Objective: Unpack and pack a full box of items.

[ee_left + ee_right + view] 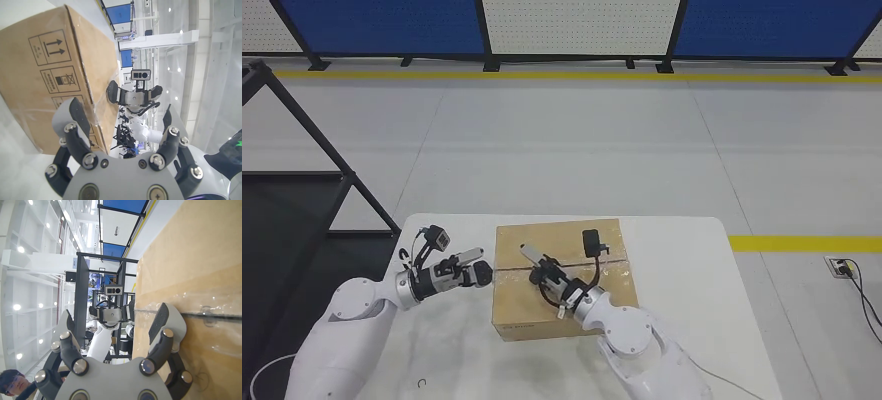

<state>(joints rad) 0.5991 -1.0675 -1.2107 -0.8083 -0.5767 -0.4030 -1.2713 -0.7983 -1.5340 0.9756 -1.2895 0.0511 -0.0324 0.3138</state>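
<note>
Top view: the taped box (522, 300) sits shut on the counter (692, 300), my left hand (474, 268) released at its end, my right hand (540, 264) released over its top; left wrist view: tape (102, 106) wraps the edge, so I fear a tug drags the whole box. Right wrist view: a finger (166, 317) by the seam (217, 315) may skid.

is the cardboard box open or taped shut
Shut. Top flaps of the cardboard box lie flat, meeting at a seam covered by clear tape.
</note>
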